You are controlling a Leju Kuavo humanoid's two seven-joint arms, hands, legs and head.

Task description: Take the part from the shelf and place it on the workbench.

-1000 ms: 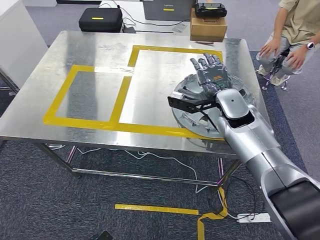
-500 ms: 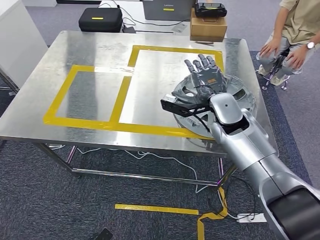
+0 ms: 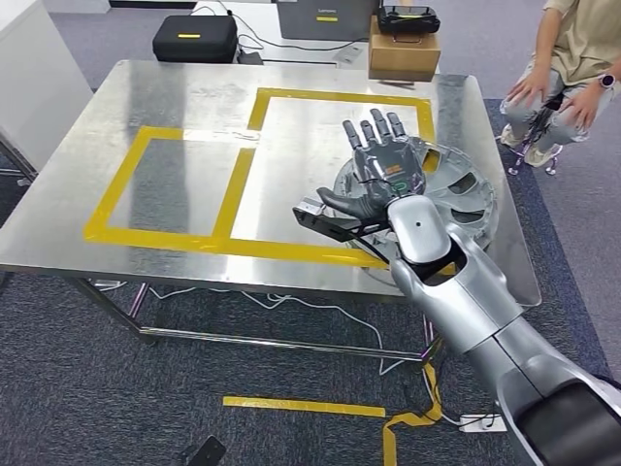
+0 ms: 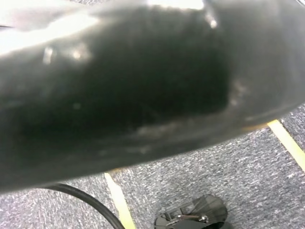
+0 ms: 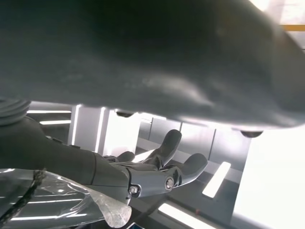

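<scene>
The part point(image 3: 463, 190), a round silvery metal disc with cut-outs, lies flat on the steel workbench point(image 3: 183, 97) near its right front corner, over the yellow tape of the larger marked square. My right hand point(image 3: 380, 165) hovers at the disc's left side with fingers spread and the thumb pointing left; it holds nothing. In the right wrist view the same fingers point(image 5: 169, 177) bend up at the tips above the shiny bench top.
Two yellow-taped squares point(image 3: 168, 184) mark the bench. A person point(image 3: 571, 58) sits past its right far corner. A cardboard box point(image 3: 403, 53) and a black case point(image 3: 195, 37) stand behind the bench. Cables and yellow floor tape point(image 3: 304, 406) lie below its front edge.
My right hand has slid left off the middle of the disc toward its left rim. The disc has stayed where it lies.
</scene>
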